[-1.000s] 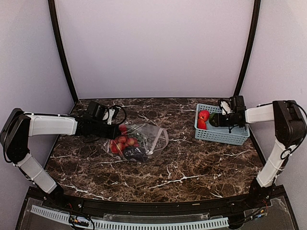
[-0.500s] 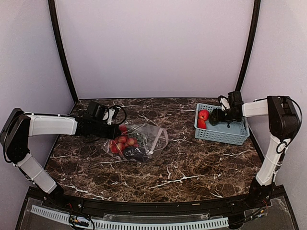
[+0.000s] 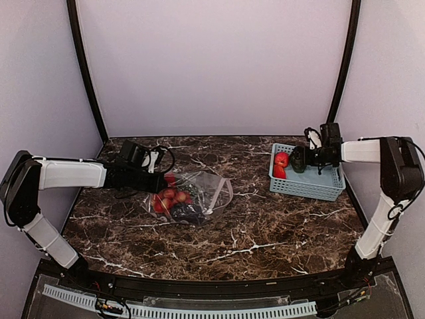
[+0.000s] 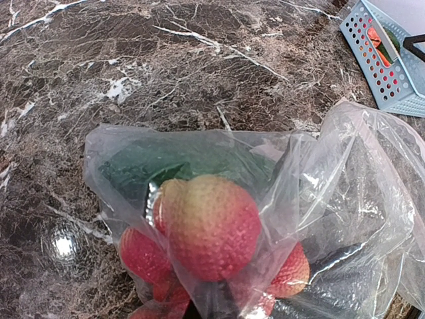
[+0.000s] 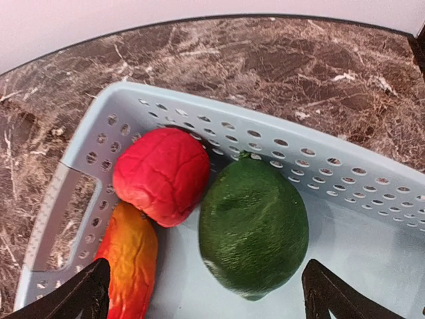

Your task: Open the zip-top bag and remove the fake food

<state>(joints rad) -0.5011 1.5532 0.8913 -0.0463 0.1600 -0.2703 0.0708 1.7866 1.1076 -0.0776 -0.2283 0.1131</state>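
The clear zip-top bag (image 3: 211,189) lies left of centre on the marble table, with red fake food (image 3: 170,197) and a dark purple piece (image 3: 188,212) inside. My left gripper (image 3: 161,181) is shut on the bag's left edge. In the left wrist view the plastic (image 4: 332,173) bunches over a big strawberry (image 4: 209,226) and a green piece (image 4: 186,159); my fingers are hidden there. My right gripper (image 3: 299,159) hangs open over the light blue basket (image 3: 312,189). A green fruit (image 5: 254,229) lies free on the basket floor between the wide black fingers (image 5: 86,292), beside a red fruit (image 5: 161,174).
An orange-red piece (image 5: 129,262) lies by the basket's handle end (image 5: 60,219). The basket (image 4: 385,60) sits at the back right near the black frame post (image 3: 342,73). Marble tabletop (image 3: 265,226) spreads between bag and basket.
My right gripper has opened wide and let go of the green fruit, which now lies in the basket. The left arm and the bag have not moved.
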